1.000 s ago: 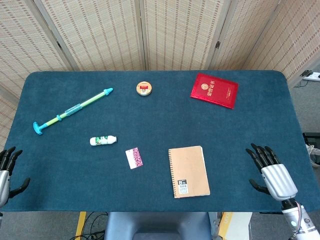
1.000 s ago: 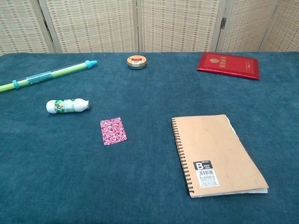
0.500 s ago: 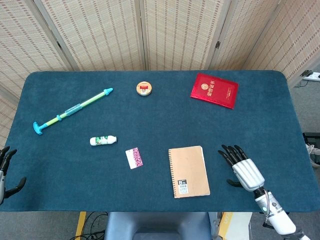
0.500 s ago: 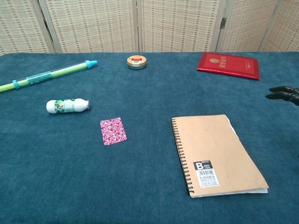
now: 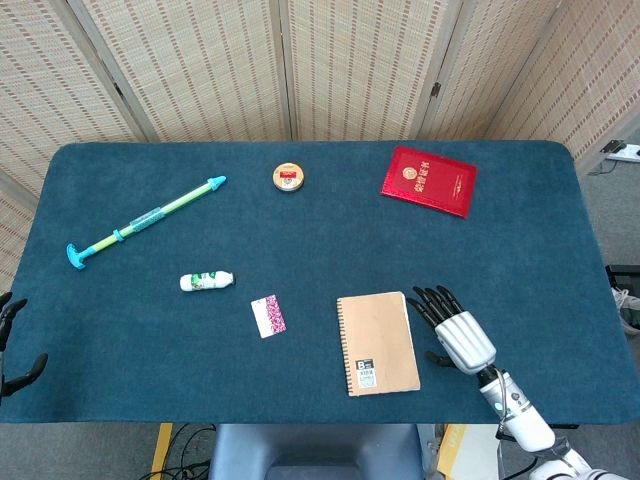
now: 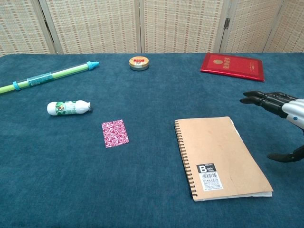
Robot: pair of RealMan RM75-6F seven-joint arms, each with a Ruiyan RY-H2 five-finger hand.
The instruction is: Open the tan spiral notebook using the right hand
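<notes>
The tan spiral notebook [image 5: 378, 343] [image 6: 218, 156] lies closed on the blue table, spiral binding on its left, a barcode label near its front edge. My right hand [image 5: 455, 331] [image 6: 280, 111] hovers just right of the notebook's free edge with fingers spread and holds nothing. It does not touch the cover. My left hand [image 5: 8, 340] shows only as dark fingertips at the table's left edge, above the cloth; the chest view does not show it.
A red booklet [image 5: 428, 180] lies at the back right and a small round tin [image 5: 288, 177] at the back centre. A green and blue tube [image 5: 146, 220], a small white bottle [image 5: 206, 282] and a patterned pink card [image 5: 268, 315] lie to the left.
My right hand has moved left from the table's right edge to right beside the notebook, fingers still spread. My left hand has drawn back further toward the left edge.
</notes>
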